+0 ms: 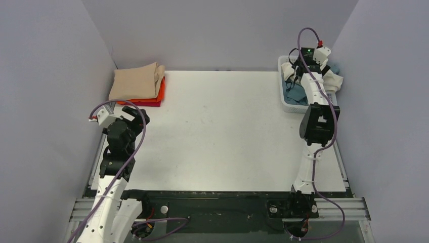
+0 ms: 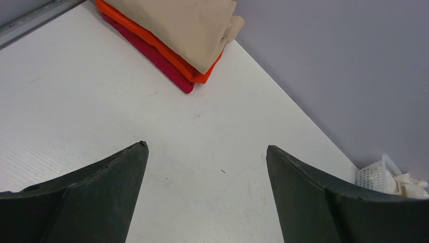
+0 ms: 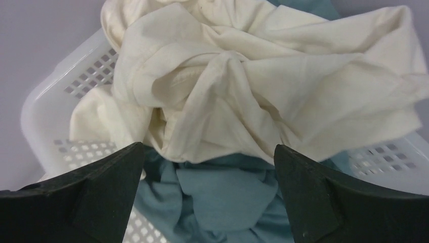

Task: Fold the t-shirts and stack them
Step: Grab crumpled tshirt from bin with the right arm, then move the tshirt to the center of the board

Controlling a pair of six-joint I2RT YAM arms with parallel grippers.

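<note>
Over the basket (image 3: 81,76), right hand (image 3: 207,146) hangs spread above the cream shirt (image 3: 263,86).

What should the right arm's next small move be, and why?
Probably lower the right gripper onto the cream-white t-shirt and close. Its jaws stand open above that crumpled shirt, which lies on top of the teal-blue t-shirt in the white lattice basket, so it comes out first.
</note>
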